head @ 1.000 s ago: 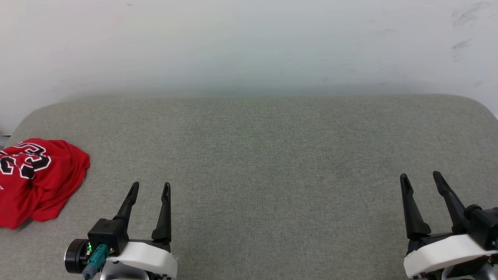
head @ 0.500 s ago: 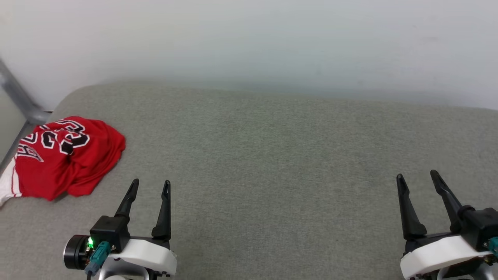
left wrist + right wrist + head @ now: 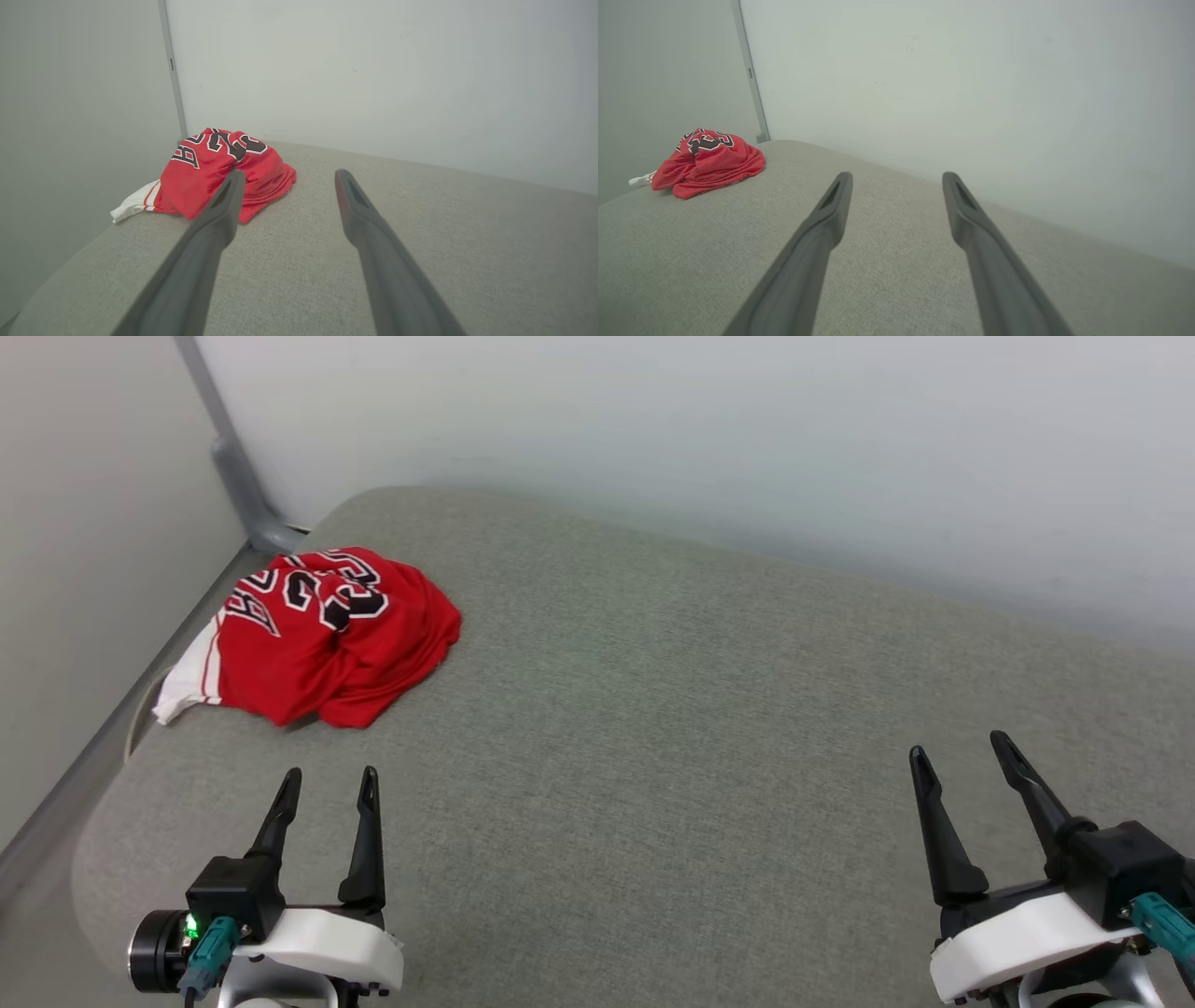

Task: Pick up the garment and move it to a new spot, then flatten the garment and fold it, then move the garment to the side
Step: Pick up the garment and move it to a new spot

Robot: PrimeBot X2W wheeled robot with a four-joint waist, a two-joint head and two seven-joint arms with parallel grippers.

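Observation:
The garment [image 3: 322, 635] is a red jersey with black white-outlined lettering and a white sleeve, crumpled in a heap at the far left corner of the grey padded surface [image 3: 672, 728]. It also lies ahead and left of the fingers in the left wrist view [image 3: 219, 168] and far left in the right wrist view [image 3: 707, 161]. My left gripper [image 3: 329, 779] hovers open near the front left, short of the garment. My right gripper [image 3: 960, 751] is open at the front right, far from it. Both hold nothing.
A pale wall [image 3: 747, 448] runs behind the padded surface. A grey metal post [image 3: 229, 448] stands at the corner just behind the garment, with another wall panel [image 3: 84, 569] on the left. The surface's rounded left edge [image 3: 103, 784] drops off close to my left gripper.
The head camera has turned left, so the garment and the left corner have slid toward the middle of the picture. Both grippers stay open and hold their places low in view.

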